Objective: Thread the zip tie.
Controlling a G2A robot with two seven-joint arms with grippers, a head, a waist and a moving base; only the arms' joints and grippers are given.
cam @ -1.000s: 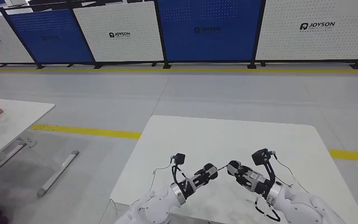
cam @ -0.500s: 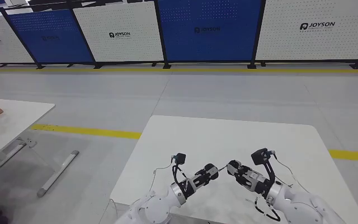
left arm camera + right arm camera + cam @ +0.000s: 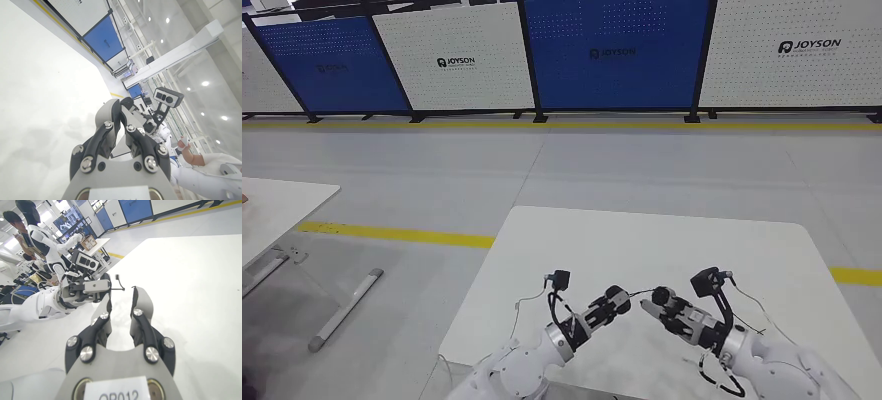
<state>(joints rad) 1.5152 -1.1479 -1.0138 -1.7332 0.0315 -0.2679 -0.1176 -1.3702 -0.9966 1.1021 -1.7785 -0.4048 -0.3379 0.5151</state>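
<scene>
**Left pincer holds the zip tie, right pincer open in front of it**

Both arms are low over the near part of the white table [image 3: 642, 240], and their tips face each other with a small gap between them. The left gripper [image 3: 614, 300] is closed; in its own wrist view the two fingers [image 3: 120, 115] lie pressed together. Seen from the right wrist, this gripper [image 3: 107, 286] pinches one end of the black zip tie [image 3: 122, 288]. The thin strap comes straight out of the closed fingers toward the right arm, then makes a sharp bend and ends in a small square head. The whole zip tie is in the air above the table, not lying on it.

The right gripper [image 3: 122, 292] stands moderately open, with a clear gap between its two fingers [image 3: 136, 298]. The bend of the strap is just in front of this gap. I cannot tell if the strap touches either fingertip. In the top view the right gripper [image 3: 654, 300] is just beside the left one.
</scene>
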